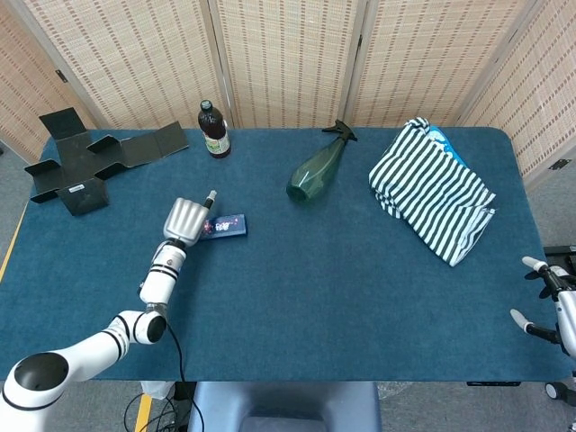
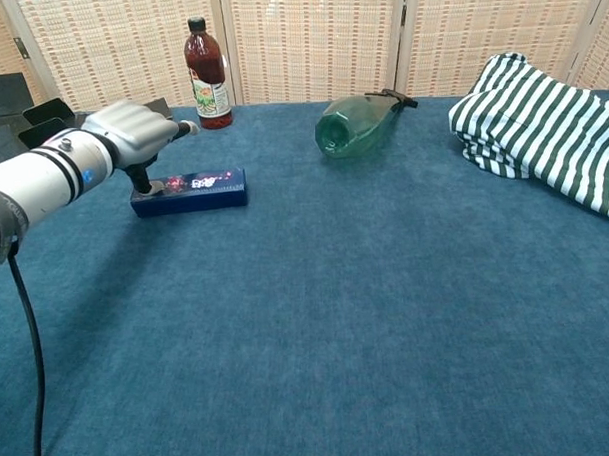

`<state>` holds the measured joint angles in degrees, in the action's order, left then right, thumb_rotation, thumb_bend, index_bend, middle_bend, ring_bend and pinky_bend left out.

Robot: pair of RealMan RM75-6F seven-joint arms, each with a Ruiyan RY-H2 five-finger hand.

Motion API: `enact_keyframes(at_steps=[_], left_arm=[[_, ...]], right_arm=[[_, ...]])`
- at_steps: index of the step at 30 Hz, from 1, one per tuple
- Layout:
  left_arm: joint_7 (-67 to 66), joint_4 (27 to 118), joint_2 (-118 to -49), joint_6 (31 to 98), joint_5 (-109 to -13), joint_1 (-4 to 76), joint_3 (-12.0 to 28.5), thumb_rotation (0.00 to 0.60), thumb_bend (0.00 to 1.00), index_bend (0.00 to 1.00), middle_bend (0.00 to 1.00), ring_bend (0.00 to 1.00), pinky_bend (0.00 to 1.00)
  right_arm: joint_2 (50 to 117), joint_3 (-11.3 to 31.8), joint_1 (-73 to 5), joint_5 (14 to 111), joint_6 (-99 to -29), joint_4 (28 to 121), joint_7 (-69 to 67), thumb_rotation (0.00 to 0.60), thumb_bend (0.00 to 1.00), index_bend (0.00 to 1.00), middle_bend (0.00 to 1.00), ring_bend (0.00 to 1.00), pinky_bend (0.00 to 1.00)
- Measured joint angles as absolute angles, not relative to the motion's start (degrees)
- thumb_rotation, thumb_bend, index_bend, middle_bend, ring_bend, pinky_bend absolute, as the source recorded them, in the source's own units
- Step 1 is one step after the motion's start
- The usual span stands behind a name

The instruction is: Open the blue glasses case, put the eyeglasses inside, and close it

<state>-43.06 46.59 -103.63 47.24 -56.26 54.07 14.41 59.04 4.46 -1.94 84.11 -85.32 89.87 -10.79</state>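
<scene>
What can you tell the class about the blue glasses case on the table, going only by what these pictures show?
The blue glasses case is a long, flat, box-shaped case, dark blue with a small light printed mark on its lid. It looks rigid. It lies flat and shut on the blue table, in front of the dark bottle. The left hand hangs over its left end with a fingertip down on it; no eyeglasses can be seen.

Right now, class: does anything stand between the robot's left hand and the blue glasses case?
No. The left hand is at the left end of the blue glasses case, one finger reaching down onto its top. Only bare table surrounds them.
</scene>
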Motion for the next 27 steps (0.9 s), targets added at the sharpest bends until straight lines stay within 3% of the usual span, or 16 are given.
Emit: enact_keyframes(at_steps=[8,17,21,27], left_arm=[[-40.9,45.6,-104.4,47.4,-55.8,54.5,15.1,0.600,0.34,0.04,0.91,0.96,1.00],[-40.6,59.0,-97.7,47.8,-56.0,53.5,14.7,0.600,0.34,0.09,0.91,0.95,1.00],[-42.3,65.6,-94.7,45.8,-51.6,53.5,14.3,0.600,0.34,0.11,0.91,0.95,1.00],[-45.1,65.6,-94.7,43.3,-42.9,55.4,13.5,0.600,0.34,0.13,0.91,0.95,1.00]], right_arm=[[59.0,4.6,-2.1,84.1,-85.2,90.0,-10.7,0.600,0.19,0.18,0.36,0.52,0.29],[59.3,4.6,-2.1,84.2,-85.2,89.7,-11.0,0.600,0.19,0.18,0.36,0.52,0.29],[59.4,4.6,-2.1,84.3,-85.3,89.7,-11.0,0.600,0.19,0.18,0.36,0.52,0.29],[59.1,4.6,-1.8,83.9,-85.5,89.7,-10.9,0.600,0.19,0.18,0.36,0.52,0.29]])
